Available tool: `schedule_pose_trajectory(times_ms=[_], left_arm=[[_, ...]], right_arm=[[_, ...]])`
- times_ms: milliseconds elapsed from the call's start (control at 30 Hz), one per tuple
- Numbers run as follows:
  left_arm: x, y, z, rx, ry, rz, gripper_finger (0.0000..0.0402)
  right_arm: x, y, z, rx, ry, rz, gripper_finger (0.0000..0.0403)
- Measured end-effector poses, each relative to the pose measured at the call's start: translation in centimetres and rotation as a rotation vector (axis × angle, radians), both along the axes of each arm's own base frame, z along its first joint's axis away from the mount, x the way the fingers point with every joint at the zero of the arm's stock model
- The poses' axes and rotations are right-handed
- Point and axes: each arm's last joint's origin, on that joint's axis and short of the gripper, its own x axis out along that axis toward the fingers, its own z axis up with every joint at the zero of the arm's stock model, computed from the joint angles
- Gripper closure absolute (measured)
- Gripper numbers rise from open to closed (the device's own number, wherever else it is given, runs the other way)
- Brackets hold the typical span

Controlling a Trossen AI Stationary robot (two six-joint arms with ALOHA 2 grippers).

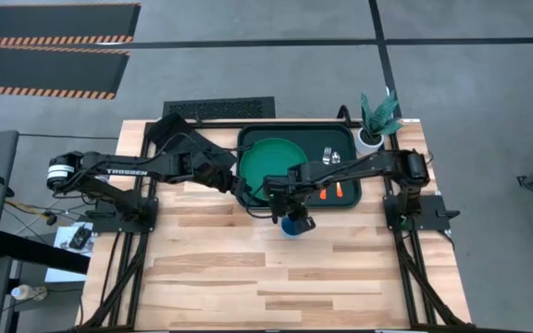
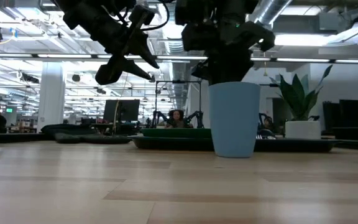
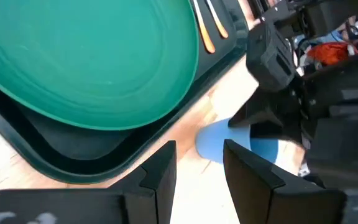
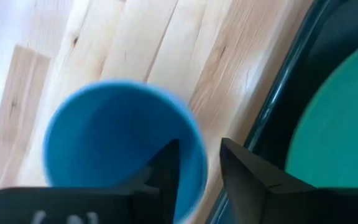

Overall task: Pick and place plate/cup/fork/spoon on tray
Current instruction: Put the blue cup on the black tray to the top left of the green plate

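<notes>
The blue cup (image 1: 294, 227) (image 2: 234, 118) stands upright on its base on the wooden table, just in front of the tray's near rim (image 1: 340, 205). My right gripper (image 4: 199, 152) (image 1: 290, 211) hangs open over it, pointing down. One finger is inside the cup's mouth and one outside, with the rim (image 4: 202, 163) in the gap between them. The green plate (image 1: 271, 162) lies in the tray. Beside it lie the orange-handled fork and spoon (image 1: 331, 174); I cannot tell which is which. My left gripper (image 3: 199, 152) (image 1: 251, 191) hovers open and empty over the tray's near left corner.
A white pot with a green plant (image 1: 373, 129) (image 2: 300, 118) stands at the tray's far right corner. A black grid mat (image 1: 218, 109) lies at the far edge. Bare wood (image 1: 276, 277) stretches toward the near edge. A person (image 2: 176, 117) shows far off in the room.
</notes>
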Motion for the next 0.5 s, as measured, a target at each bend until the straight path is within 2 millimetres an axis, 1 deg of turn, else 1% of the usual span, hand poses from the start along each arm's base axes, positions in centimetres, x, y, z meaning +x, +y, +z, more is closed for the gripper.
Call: schedule_pose_trajectory(times_ms=[167,267,367,433,500], left_arm=[[0.0,0.1,0.1,-0.054,-0.019,-0.094,0.0285],[-0.1,0.4,0.1,-0.064,-0.032,-0.146,0.0285],[0.1,0.5,0.4,-0.063,-0.074,-0.164,0.0285],[0.4,0.5,0.9,-0.047,-0.127,-0.168,0.0285],[0.9,0.3,1.6,-0.014,-0.206,-0.17,0.0285]], right_arm=[[-1.1,-0.4,2.0,0.008,0.016,-0.049,0.0207],[-2.1,-0.8,4.4,0.007,-0.022,-0.062,0.0181],[-3.7,-1.6,6.7,0.008,-0.054,-0.094,0.0169],[-5.1,-2.3,8.3,0.014,-0.07,-0.144,0.0167],[-7.0,-3.0,10.2,0.022,-0.082,-0.203,0.0169]])
